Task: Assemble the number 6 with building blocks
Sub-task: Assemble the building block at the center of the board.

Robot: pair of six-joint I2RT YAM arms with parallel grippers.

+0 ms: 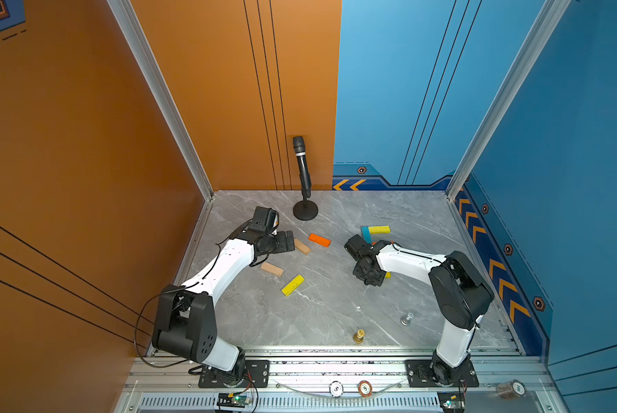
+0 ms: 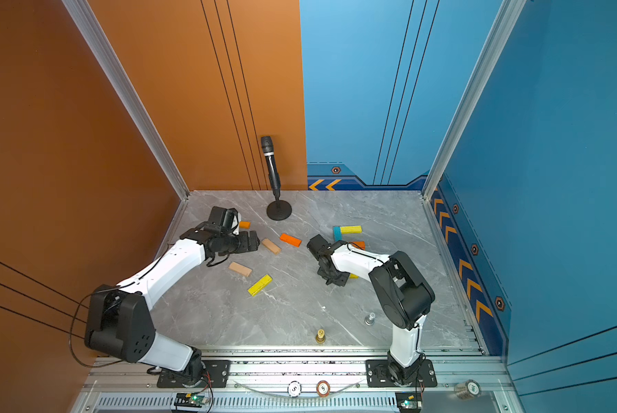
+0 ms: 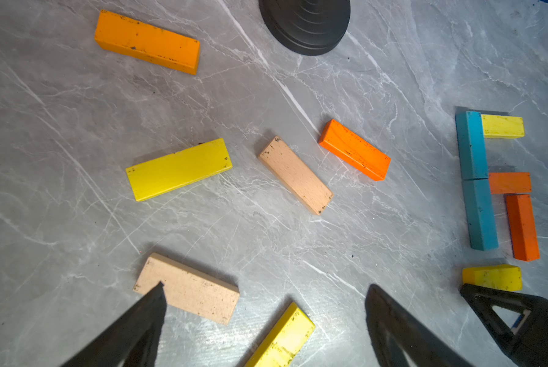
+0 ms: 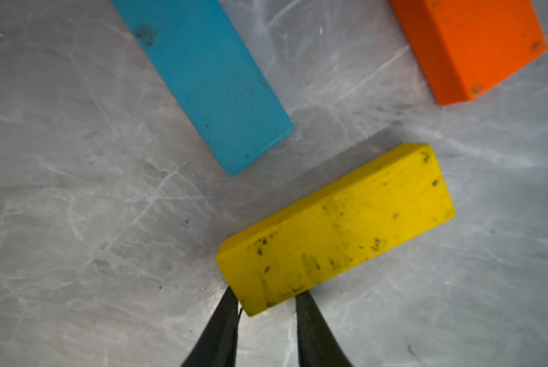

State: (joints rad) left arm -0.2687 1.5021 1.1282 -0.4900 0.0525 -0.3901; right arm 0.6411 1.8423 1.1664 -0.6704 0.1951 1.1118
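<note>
Top views both show the grey table (image 1: 335, 314), where the left claw (image 3: 266, 287) hangs spread wide and empty over loose building blocks (image 1: 293, 284) lying from 9 to 11 o'clock of the table's middle. Toward 1 o'clock the right claw (image 4: 266, 300) is opening at one end of a yellow block (image 4: 336, 222), just off the 6 o'clock end of a line of two blue blocks (image 3: 472, 143) and near an orange block (image 4: 469, 47).

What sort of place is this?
Likely a robot test booth: left arm and right arm bolted to a rail, orange wall and blue wall closing it in, a microphone on a stand.
</note>
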